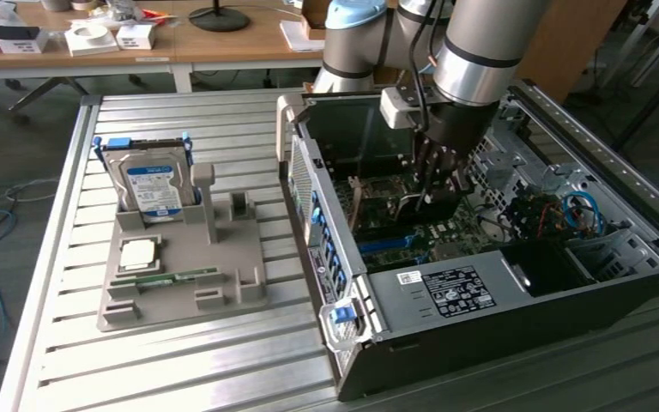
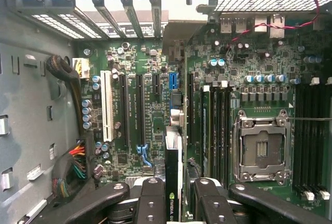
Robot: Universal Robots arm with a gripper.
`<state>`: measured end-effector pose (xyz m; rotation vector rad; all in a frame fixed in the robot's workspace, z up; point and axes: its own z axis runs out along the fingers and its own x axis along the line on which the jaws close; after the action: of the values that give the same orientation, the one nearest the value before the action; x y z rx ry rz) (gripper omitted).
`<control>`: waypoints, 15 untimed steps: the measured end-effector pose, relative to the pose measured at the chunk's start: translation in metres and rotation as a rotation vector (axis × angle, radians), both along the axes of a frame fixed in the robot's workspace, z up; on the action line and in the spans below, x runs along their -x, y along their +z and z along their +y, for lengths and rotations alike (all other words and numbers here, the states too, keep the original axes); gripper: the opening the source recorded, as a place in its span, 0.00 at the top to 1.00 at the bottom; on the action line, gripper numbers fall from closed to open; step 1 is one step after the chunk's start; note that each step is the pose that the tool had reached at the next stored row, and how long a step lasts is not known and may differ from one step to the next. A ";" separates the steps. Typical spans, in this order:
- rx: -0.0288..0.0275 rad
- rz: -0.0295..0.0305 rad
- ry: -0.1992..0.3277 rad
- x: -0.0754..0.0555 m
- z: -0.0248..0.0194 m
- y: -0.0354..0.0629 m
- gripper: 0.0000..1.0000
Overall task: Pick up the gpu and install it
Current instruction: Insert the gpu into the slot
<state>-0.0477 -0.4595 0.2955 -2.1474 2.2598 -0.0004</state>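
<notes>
1. Slatted metal table (image 1: 66, 343) carries all items.
2. Open computer case (image 1: 479, 352) stands at 3 o'clock of the tray in the exterior view.
3. Arm (image 1: 479, 43) hangs into the case from 12 o'clock.
4. Motherboard (image 2: 140, 68) lies exposed, CPU socket (image 2: 262, 149) on it.
5. Grey tray (image 1: 238, 296) sits on the table.
6. Gripper (image 2: 174, 185): jaws narrow, clamped on the gpu (image 2: 173, 162), with fingers (image 2: 151, 198) against both faces. The card is edge-on over the motherboard, beside the expansion slots. Slot contact cannot be told.
7. Hard drive (image 1: 152, 189) stands upright at the tray's 11 o'clock.
8. Memory stick (image 1: 169, 276) lies at the tray's 7 o'clock.
</notes>
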 end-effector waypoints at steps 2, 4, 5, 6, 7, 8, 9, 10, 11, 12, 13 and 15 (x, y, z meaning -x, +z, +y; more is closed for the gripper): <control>0.0000 0.0000 0.000 0.000 0.0000 0.0000 0.74; 0.0000 0.0000 0.000 0.000 0.0000 0.0000 0.74; 0.0001 0.0000 0.000 0.000 0.0000 0.0000 0.74; 0.0000 0.0000 0.000 0.000 0.0000 0.0000 0.74; 0.0001 0.0000 0.000 0.000 0.0000 0.0000 0.74; 0.0002 0.0001 0.000 0.001 0.0000 0.0000 0.74; 0.0002 0.0000 0.000 0.001 0.0000 0.0000 0.74; 0.0001 0.0001 0.000 0.001 0.0000 0.0000 0.74; 0.0001 0.0001 0.000 0.001 0.0000 0.0000 0.74; 0.0001 0.0000 0.000 0.001 0.0000 0.0000 0.74; 0.0001 0.0000 0.000 0.001 0.0000 0.0000 0.74; 0.0001 0.0001 0.000 0.001 0.0000 0.0000 0.74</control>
<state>-0.0483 -0.4595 0.2955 -2.1476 2.2599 -0.0005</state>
